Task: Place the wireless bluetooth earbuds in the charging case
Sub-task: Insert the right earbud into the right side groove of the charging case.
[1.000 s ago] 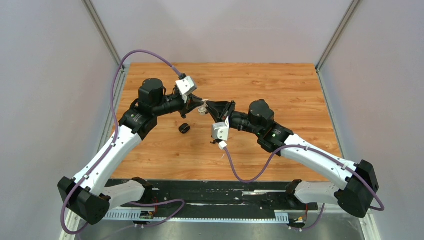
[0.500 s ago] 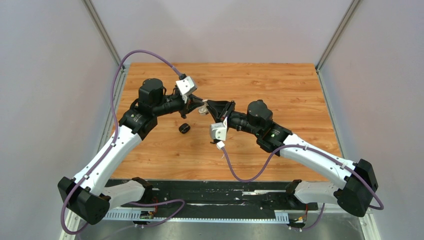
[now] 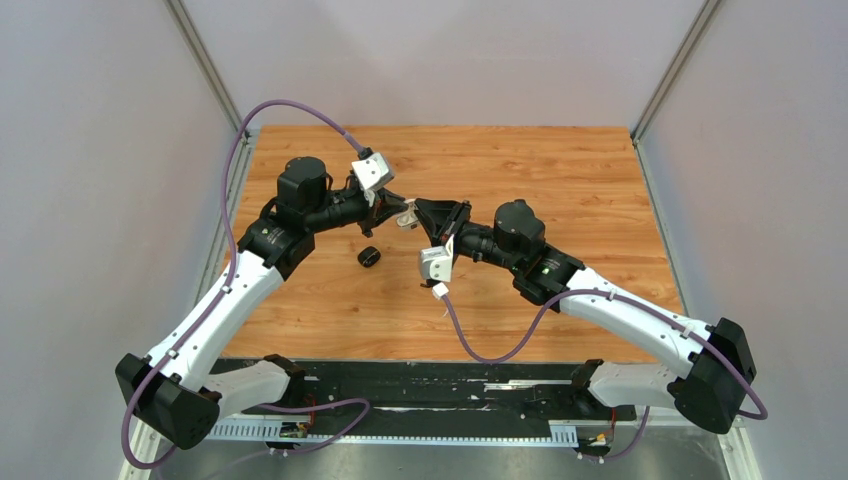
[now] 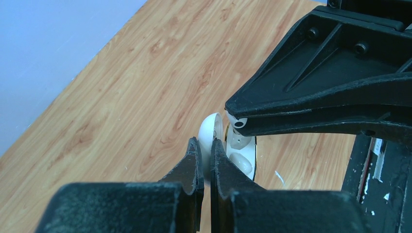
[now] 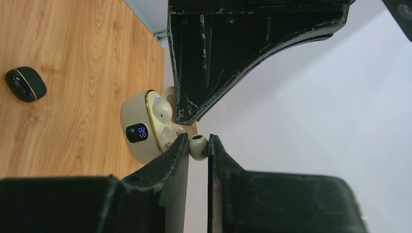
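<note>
Since a second ago the right hand [image 5: 199,137] has edged a little to the left, closing on the left hand [image 4: 206,149], which has barely shifted; the left hand is clenched on the open white case [image 5: 136,114], holding it above the tabletop [image 3: 560,170] near the middle; the right hand pinches a white earbud [image 5: 198,147] right at the case's mouth, not yet in its socket; another earbud [image 5: 162,110] already sits in the case, so the white pair looks half done, with one seating left; a black case [image 5: 25,83] lies shut on the tabletop just nearer and to the left, and no black earbuds show, so their state cannot be told; the white case's small screen [image 5: 137,132] glows with blue digits, too small to read for sure; no brand name is visible.
</note>
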Robot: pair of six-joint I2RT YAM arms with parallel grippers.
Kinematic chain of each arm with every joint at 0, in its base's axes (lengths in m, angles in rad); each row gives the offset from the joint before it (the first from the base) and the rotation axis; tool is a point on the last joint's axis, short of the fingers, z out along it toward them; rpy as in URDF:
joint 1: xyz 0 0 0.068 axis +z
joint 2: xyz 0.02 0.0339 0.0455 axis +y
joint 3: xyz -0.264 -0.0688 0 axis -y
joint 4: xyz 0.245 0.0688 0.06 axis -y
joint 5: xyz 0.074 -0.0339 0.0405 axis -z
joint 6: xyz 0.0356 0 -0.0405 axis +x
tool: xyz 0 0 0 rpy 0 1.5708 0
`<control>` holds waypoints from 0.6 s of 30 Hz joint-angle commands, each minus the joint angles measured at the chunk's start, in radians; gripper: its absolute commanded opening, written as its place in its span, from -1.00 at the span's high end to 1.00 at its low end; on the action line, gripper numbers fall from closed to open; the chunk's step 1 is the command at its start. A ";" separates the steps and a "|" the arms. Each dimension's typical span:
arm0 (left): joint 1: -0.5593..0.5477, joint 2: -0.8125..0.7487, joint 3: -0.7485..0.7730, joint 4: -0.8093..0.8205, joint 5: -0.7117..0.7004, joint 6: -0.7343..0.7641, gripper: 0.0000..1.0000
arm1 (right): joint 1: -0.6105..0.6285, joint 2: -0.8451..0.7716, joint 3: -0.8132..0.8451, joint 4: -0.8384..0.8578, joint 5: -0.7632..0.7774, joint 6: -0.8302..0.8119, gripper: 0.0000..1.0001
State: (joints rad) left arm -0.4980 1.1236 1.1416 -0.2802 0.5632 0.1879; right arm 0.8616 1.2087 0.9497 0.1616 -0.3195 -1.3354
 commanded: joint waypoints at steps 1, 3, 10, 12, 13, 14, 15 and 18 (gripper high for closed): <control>-0.005 -0.022 0.020 0.021 -0.004 0.009 1.00 | 0.002 0.003 0.038 -0.019 0.022 -0.025 1.00; -0.005 -0.024 0.020 0.023 -0.010 0.008 1.00 | 0.003 0.005 0.043 -0.037 0.023 -0.030 1.00; -0.005 -0.024 0.023 0.028 -0.019 0.010 1.00 | 0.002 0.008 0.048 -0.067 0.026 -0.057 1.00; -0.005 -0.024 0.023 0.032 -0.020 0.006 1.00 | 0.002 0.008 0.049 -0.077 0.021 -0.069 1.00; -0.005 -0.023 0.024 0.033 -0.021 0.003 1.00 | 0.002 0.008 0.048 -0.080 0.019 -0.078 1.00; -0.005 -0.019 0.024 0.036 -0.021 0.000 1.00 | 0.002 0.009 0.044 -0.082 0.018 -0.088 1.00; -0.005 -0.018 0.025 0.037 -0.021 -0.002 1.00 | 0.002 0.009 0.042 -0.084 0.016 -0.097 1.00; -0.005 -0.015 0.028 0.041 -0.025 -0.005 1.00 | 0.004 0.012 0.043 -0.095 0.014 -0.126 1.00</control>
State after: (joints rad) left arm -0.5018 1.1236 1.1416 -0.2825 0.5446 0.1867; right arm 0.8619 1.2110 0.9623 0.1131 -0.3065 -1.4094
